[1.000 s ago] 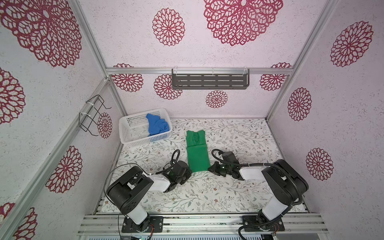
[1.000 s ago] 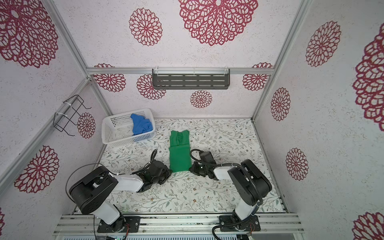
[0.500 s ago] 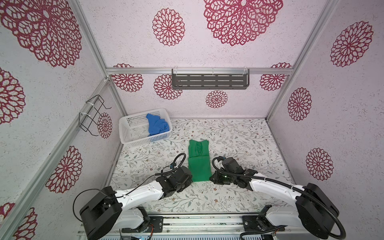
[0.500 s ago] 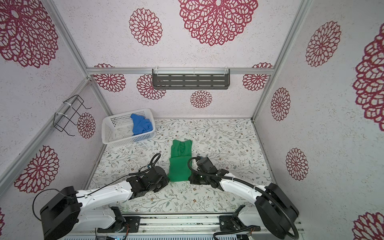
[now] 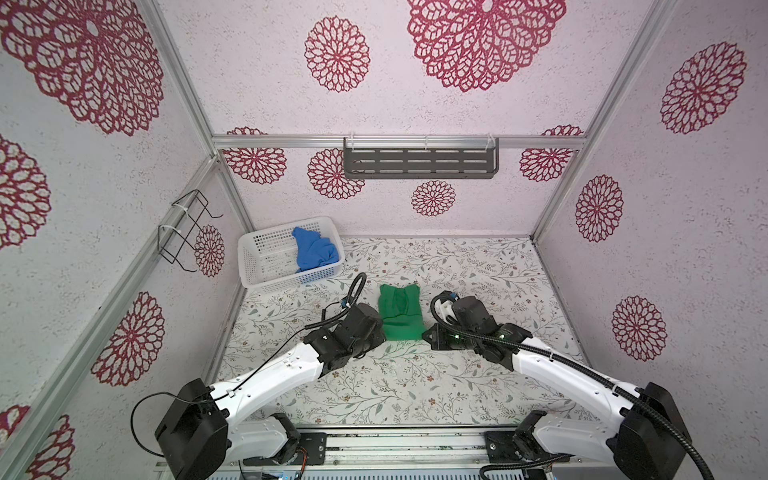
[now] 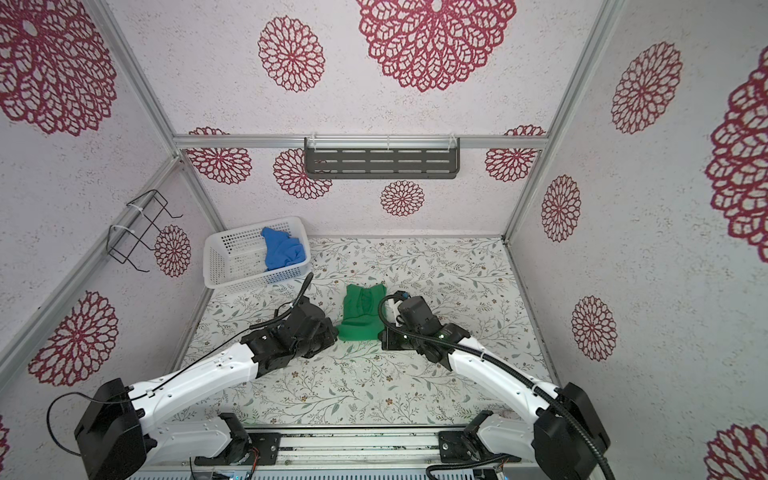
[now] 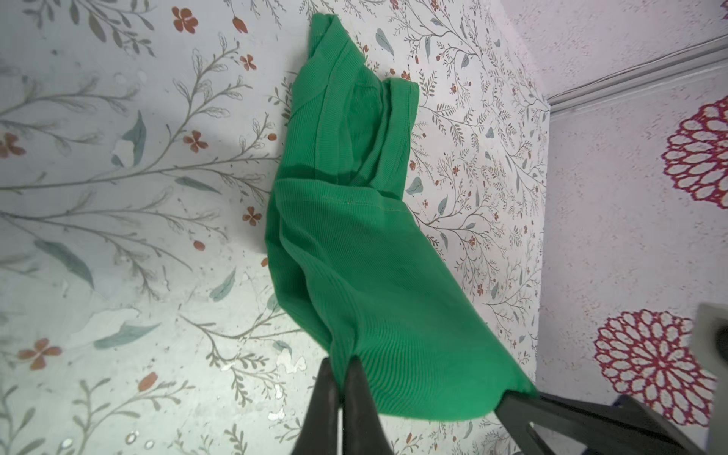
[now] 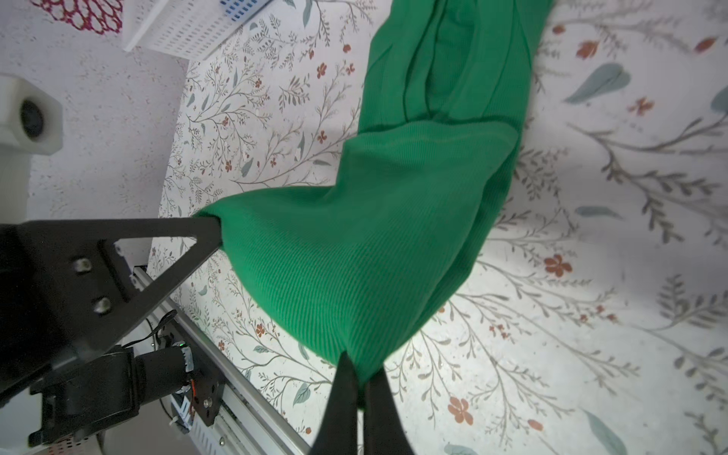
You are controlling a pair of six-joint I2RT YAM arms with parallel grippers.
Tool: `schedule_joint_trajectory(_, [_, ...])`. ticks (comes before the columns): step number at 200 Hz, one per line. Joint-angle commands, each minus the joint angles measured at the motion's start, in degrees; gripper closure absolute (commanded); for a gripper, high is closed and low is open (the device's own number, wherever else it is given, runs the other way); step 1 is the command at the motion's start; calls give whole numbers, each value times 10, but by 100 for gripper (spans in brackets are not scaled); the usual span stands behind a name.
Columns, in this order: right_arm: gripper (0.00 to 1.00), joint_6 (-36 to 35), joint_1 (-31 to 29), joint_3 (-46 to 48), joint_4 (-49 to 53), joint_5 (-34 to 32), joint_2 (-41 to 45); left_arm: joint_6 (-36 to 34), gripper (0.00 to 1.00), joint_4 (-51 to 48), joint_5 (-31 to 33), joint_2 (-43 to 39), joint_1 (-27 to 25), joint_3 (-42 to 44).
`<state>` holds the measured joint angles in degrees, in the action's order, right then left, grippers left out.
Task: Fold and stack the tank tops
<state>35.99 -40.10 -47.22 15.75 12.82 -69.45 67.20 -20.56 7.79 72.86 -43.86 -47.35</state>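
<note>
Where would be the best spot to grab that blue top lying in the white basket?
The blue tank top lies crumpled at one end of the basket. Probably pinch its raised top fold, coming straight down: the basket walls block a sideways approach.

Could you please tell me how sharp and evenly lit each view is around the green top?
In both top views: even light, sharp, wide-angle lens splaying the wall frames outward. Left wrist view: ribbing of the green tank top crisp, left gripper a dark, soft silhouette. Right wrist view: ribbing crisp too, table print soft toward the edges, right gripper dark.
</note>
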Motion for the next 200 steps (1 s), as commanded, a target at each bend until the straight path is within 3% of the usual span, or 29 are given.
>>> schedule_joint_trajectory(1, [100,-61,27,-45,22,-26,-20,-70,100,0,-2,17,36,-31])
schedule_joint_trajectory(110, [100,-149,135,-210,-2,61,-237,-227,100,39,-113,225,179,-200])
schedule_joint_trajectory(153, [100,-155,162,-257,-26,83,-318,-234,100,63,-160,325,220,-266])
schedule_joint_trajectory(200, [100,-164,177,-307,-28,100,-393,-235,100,86,-173,410,226,-313])
